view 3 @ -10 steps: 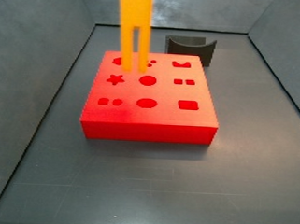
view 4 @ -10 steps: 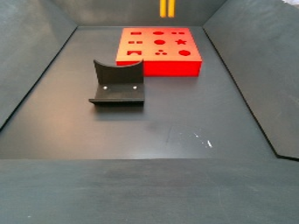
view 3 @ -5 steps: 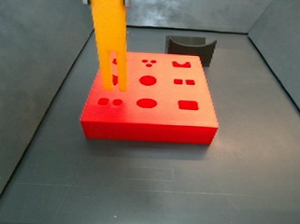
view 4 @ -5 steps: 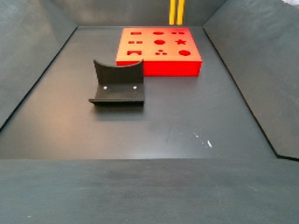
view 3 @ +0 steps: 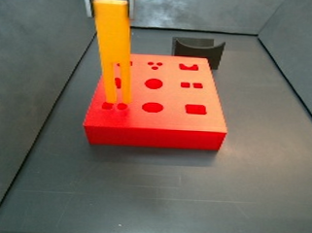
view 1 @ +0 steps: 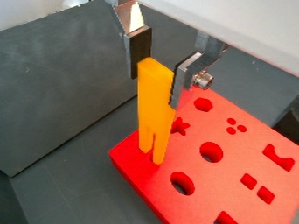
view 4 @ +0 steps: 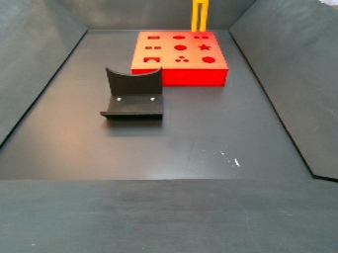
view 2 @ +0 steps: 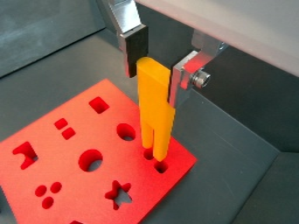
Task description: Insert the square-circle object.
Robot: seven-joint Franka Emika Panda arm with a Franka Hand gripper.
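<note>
The gripper (view 1: 159, 59) hangs above the near-left corner of the red block (view 3: 156, 109), its jaws clamped on the upper part of the square-circle object (view 1: 153, 105), which stands upright between the silver fingers (view 2: 133, 42). Over the last second the bar has been carried from the middle of the block's far rows to the pair of small holes (view 3: 114, 106) at that corner, and it has come down: in a side view the prongs now hover just above the block's top face right over those two holes, and in a wrist view (view 2: 153, 114) the tips sit just above the paired openings by the block's edge. They have not entered yet. The search for the slot seems over, and what remains is likely a straight push downward with the bar kept vertical. The dark grey curved block (view 4: 132, 95) sits well apart on the counter (view 4: 199, 148), out of the way.
</note>
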